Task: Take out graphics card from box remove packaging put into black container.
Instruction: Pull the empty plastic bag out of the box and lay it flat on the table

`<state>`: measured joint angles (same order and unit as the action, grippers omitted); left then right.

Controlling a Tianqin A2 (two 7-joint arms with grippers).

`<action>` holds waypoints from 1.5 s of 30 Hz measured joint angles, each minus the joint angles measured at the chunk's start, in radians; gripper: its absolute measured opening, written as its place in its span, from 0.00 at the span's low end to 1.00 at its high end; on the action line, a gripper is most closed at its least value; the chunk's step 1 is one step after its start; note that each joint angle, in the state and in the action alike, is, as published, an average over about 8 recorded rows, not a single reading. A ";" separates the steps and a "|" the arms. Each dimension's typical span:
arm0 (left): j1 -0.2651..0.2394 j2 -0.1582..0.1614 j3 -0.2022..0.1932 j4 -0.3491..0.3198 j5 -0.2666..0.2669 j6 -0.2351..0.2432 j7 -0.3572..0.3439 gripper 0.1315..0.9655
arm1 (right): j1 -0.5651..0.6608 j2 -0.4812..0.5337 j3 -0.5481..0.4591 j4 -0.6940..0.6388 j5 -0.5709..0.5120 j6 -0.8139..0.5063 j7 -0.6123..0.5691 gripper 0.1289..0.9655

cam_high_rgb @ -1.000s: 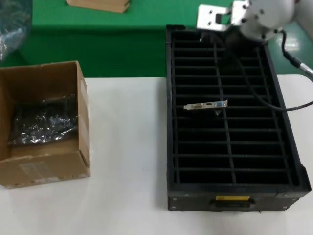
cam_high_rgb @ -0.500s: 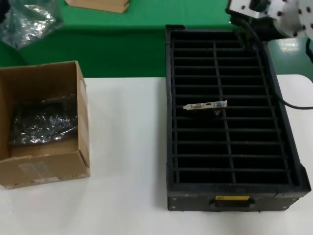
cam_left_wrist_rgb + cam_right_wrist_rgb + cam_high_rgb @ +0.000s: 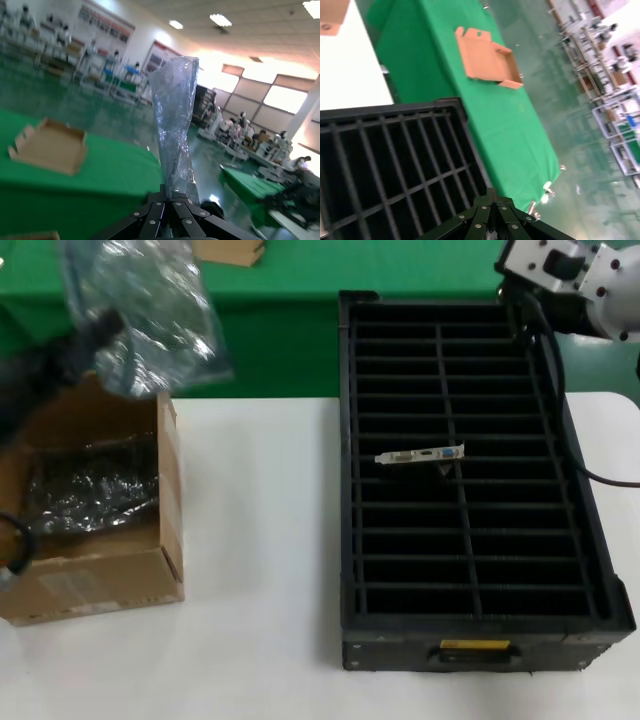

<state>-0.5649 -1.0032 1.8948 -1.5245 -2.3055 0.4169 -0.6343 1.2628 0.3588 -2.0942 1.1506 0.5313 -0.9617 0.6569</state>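
The graphics card (image 3: pixel 420 454) stands in a middle slot of the black container (image 3: pixel 590 570), silver bracket with its blue port up. My left gripper (image 3: pixel 170 192) is shut on the translucent grey-blue packaging (image 3: pixel 175 120) and holds it in the air above the far edge of the box (image 3: pixel 95 575); the bag also shows in the head view (image 3: pixel 150 310). My right gripper (image 3: pixel 493 194) is shut and empty over the container's far right corner (image 3: pixel 395 150). The right arm (image 3: pixel 575 270) shows at the top right of the head view.
Dark bulky crinkled bags (image 3: pixel 90 485) lie in the box. A flat tan board (image 3: pixel 230 250) lies on the green cloth behind; it also shows in the right wrist view (image 3: pixel 487 57). A black cable (image 3: pixel 560 410) runs along the container's right side. The white table (image 3: pixel 260 570) lies between box and container.
My left arm has swung in from the far left with the packaging, now above the box. My right arm has drawn back to the right, off the container's far edge.
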 joint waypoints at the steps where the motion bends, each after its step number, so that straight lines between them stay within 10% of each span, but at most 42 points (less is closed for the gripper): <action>1: -0.006 0.000 0.016 -0.002 0.013 0.000 -0.025 0.01 | -0.007 -0.002 0.012 0.002 -0.006 0.009 0.001 0.01; 19: -0.091 0.025 0.234 -0.015 0.326 -0.004 -0.358 0.01 | -0.081 -0.038 0.190 0.078 -0.130 0.071 0.014 0.01; 29: -0.105 0.155 0.339 0.122 0.623 0.052 -0.535 0.01 | -0.181 -0.072 0.348 0.208 -0.239 0.127 0.044 0.01; 45: -0.049 0.304 0.246 0.191 0.748 0.099 -0.481 0.01 | -0.250 -0.118 0.478 0.274 -0.282 0.130 -0.005 0.01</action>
<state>-0.6142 -0.6988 2.1412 -1.3333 -1.5570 0.5160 -1.1157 1.0128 0.2410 -1.6161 1.4242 0.2491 -0.8321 0.6518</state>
